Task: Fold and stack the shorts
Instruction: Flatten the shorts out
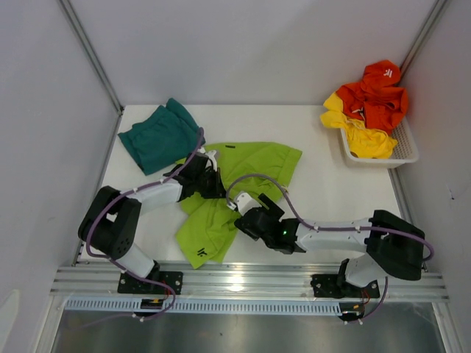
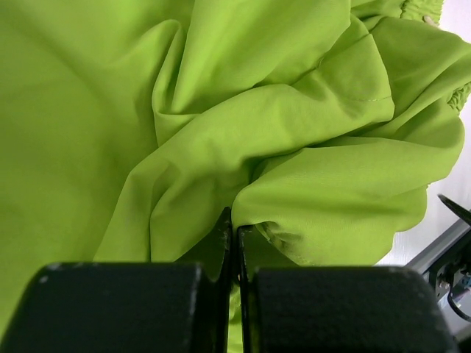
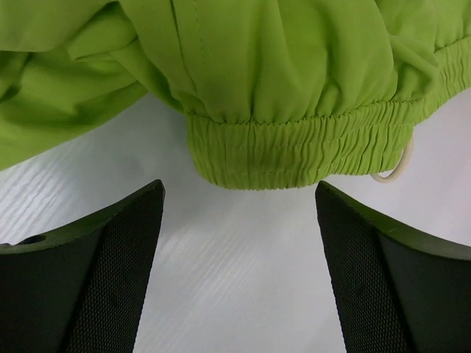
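Lime shorts (image 1: 221,220) lie crumpled mid-table, one leg reaching toward the near edge, the rest spread toward the middle. The cloth is thin, light and floppy, probably a bit slick; it won't hold shape and will drag and bunch. Best hold is the elastic waistband (image 3: 294,151) or a hem corner, thicker and easier to pinch. Right gripper (image 3: 239,195): jaws wide apart, low over bare table (image 3: 235,279), waistband just beyond the fingertips, not touching; a white cord loop (image 3: 394,173) pokes out beside it. Left gripper (image 2: 234,220) is on the shorts' left side, fingers pressed together on a fold of the lime fabric. Teal shorts (image 1: 158,136) lie at the far left corner, looking roughly folded, close beside the left gripper, well apart from the right. White basket (image 1: 405,151) of orange and yellow clothes sits at the far right corner.
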`<state>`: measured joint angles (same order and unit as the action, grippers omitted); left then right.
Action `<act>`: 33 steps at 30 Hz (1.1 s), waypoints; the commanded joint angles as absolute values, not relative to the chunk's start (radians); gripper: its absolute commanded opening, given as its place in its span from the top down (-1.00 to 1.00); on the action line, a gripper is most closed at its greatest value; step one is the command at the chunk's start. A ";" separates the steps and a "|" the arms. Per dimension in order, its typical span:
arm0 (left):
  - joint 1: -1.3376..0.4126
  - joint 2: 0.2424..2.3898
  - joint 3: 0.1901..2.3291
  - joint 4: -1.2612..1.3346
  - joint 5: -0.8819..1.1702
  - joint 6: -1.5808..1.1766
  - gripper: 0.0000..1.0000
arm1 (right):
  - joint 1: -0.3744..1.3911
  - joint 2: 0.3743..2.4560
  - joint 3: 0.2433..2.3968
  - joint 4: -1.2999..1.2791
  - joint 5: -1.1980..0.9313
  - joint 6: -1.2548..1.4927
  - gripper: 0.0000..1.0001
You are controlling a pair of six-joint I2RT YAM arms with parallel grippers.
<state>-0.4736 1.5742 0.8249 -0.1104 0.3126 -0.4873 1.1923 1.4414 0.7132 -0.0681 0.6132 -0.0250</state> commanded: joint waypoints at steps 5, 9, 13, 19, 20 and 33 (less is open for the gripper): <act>-0.474 1.565 0.856 -0.121 0.308 -0.462 1.00 | 1.203 1.592 0.801 0.043 0.759 -0.052 -0.68; -0.474 1.562 0.851 -0.120 0.314 -0.463 1.00 | 1.204 1.658 0.847 0.037 0.772 -0.045 -0.45; -0.474 1.555 0.851 -0.114 0.321 -0.466 1.00 | 1.206 1.693 0.871 0.017 0.790 -0.038 0.11; -0.472 1.508 0.853 -0.140 0.314 -0.456 0.91 | 1.219 1.551 0.859 -0.113 0.746 0.031 1.00; -0.474 1.491 0.856 -0.159 0.314 -0.446 0.80 | 1.223 1.514 0.870 -0.161 0.729 0.047 1.00; -0.650 1.026 0.949 -0.526 0.098 -0.382 -0.87 | 1.025 1.259 1.169 -0.930 0.750 0.299 1.00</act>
<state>-0.5903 1.1011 0.8951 -0.3744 0.1898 -0.4202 1.0962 1.2881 1.1511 -0.7731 0.6857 0.2619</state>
